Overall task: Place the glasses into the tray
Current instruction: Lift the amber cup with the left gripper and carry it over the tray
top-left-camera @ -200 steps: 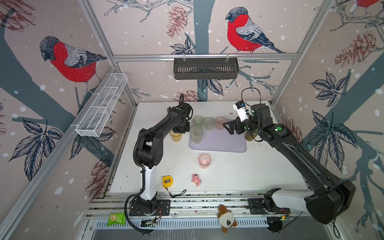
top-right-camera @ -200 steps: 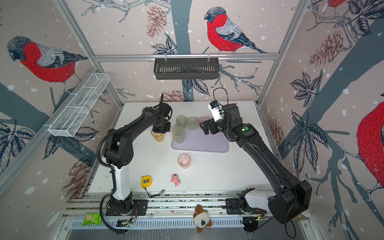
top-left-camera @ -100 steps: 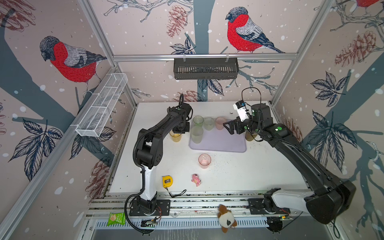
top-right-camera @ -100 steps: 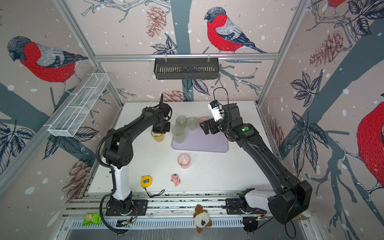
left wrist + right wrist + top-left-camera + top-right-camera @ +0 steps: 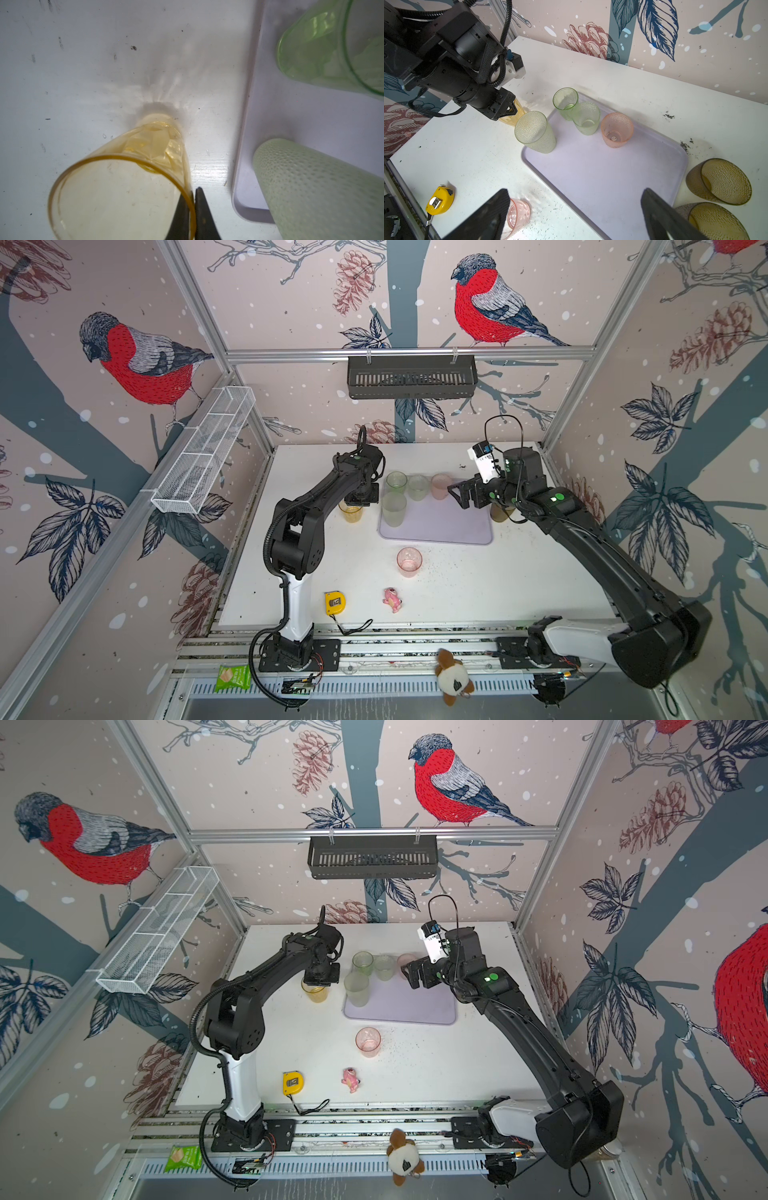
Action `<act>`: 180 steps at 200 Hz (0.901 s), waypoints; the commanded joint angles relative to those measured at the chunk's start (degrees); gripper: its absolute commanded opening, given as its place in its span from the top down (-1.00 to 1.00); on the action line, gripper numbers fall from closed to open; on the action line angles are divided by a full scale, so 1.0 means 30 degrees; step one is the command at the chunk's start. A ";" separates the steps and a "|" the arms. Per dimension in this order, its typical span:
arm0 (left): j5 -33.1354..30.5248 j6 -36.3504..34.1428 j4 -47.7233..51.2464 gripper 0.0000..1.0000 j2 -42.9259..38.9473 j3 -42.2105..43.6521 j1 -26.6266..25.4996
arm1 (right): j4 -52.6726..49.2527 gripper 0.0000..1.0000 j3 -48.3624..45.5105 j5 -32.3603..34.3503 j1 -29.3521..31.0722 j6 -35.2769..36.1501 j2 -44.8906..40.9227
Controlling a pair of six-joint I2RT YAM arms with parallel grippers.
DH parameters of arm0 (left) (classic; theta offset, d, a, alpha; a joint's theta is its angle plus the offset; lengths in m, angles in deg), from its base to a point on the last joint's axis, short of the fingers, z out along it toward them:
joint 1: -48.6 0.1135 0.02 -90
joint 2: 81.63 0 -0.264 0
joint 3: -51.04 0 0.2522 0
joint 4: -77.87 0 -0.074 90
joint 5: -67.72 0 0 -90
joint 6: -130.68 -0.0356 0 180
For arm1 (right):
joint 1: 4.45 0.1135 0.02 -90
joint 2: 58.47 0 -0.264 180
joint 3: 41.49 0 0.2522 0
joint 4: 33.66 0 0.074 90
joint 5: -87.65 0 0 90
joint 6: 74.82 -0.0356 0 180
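The amber tumbler (image 5: pixel 116 187) stands on the table (image 5: pixel 457 593) at nine o'clock of the tray (image 5: pixel 449 526), just beside it; the left gripper (image 5: pixel 192 199) is clamped on its rim; the right gripper (image 5: pixel 575 194) hangs spread over the tray; next, likely: lift, carry toward three o'clock, clearing the frosted tumbler (image 5: pixel 311 187).

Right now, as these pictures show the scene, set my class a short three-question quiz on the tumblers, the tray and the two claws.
1. True or false: the left claw is pinching the rim of the amber tumbler.
2. How many tumblers stand in the lavender tray? A: two. B: four. C: six.
3. Fill in: the right claw is ____ and holds nothing.

Key
1. True.
2. B: the green tumbler, the tall frosted tumbler, the short frosted tumbler and the orange-pink tumbler.
3. Open.
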 commanded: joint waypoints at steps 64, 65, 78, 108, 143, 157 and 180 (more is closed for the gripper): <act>-0.0769 0.0042 0.1572 1.00 -0.0550 -0.0880 -0.0022 | 0.0519 -0.99 -0.0438 0.0044 -0.0198 0.0128 -0.0838; -0.0769 0.0042 0.1580 1.00 -0.0556 -0.0906 -0.0029 | 0.0529 -0.99 -0.0436 0.0052 -0.0185 0.0128 -0.0829; -0.0769 0.0059 0.1855 1.00 -0.0587 -0.1236 -0.0051 | 0.0587 -0.99 -0.0545 0.0029 -0.0253 0.0132 -0.0908; -0.0970 0.0097 0.2609 1.00 -0.0460 -0.2369 -0.0238 | 0.0661 -0.99 -0.0697 0.0027 -0.0322 0.0086 -0.0941; -0.1404 0.0053 0.3788 1.00 0.0060 -0.4382 -0.0643 | 0.0690 -0.99 -0.0764 0.0000 -0.0453 0.0062 -0.0975; -0.1615 0.0024 0.4322 1.00 0.0349 -0.5236 -0.0825 | 0.0730 -0.99 -0.0797 -0.0002 -0.0500 0.0038 -0.0972; -0.1880 0.0067 0.5128 1.00 0.0917 -0.7036 -0.1181 | 0.0832 -0.99 -0.0931 0.0001 -0.0605 -0.0018 -0.1013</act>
